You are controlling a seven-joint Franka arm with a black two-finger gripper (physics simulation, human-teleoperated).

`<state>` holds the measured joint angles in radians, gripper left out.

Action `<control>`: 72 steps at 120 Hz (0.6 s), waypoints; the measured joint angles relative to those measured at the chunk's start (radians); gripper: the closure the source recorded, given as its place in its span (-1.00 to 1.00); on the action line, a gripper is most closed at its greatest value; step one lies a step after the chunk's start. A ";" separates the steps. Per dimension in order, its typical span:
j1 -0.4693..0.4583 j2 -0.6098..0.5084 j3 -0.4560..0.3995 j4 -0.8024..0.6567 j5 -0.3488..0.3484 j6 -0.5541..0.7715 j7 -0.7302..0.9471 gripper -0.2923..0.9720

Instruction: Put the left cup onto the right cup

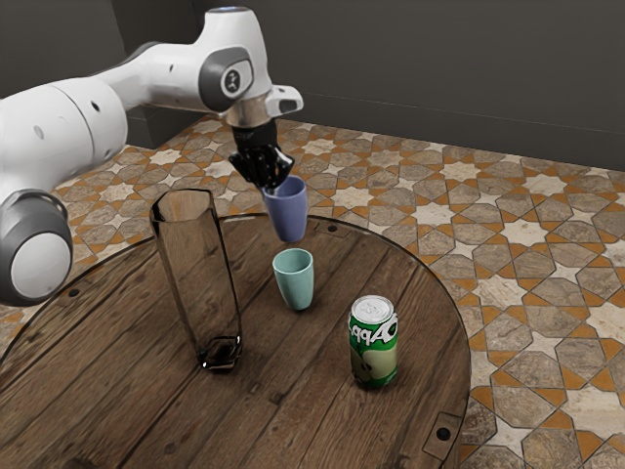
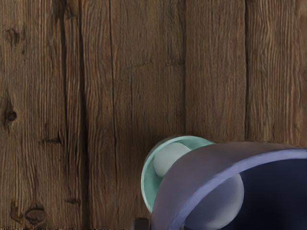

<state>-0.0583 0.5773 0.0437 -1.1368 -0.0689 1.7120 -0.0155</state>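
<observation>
A blue-violet cup point(image 1: 287, 208) hangs in the air above the table, tilted a little, with my black gripper point(image 1: 264, 172) shut on its rim. A teal cup point(image 1: 294, 278) stands upright on the round wooden table point(image 1: 117, 391), just below the held cup and slightly toward the exterior view's right. In the wrist view the blue cup's rim point(image 2: 230, 170) looms close under my hand and covers part of the teal cup's mouth point(image 2: 160, 163) below it.
A tall dark glass vase point(image 1: 198, 278) stands on the table toward the exterior view's left of the cups. A green soda can point(image 1: 374, 341) stands nearer the front, right of the teal cup. The table's rim curves close behind the cups.
</observation>
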 joint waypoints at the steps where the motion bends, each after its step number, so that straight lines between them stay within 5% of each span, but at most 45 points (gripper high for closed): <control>1: 0.000 0.000 -0.001 -0.001 0.001 0.000 -0.001 0.70; 72: 0.003 0.029 -0.009 -0.077 0.034 0.067 -0.067 0.64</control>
<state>-0.0555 0.6067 0.0350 -1.2142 -0.0350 1.7793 -0.0823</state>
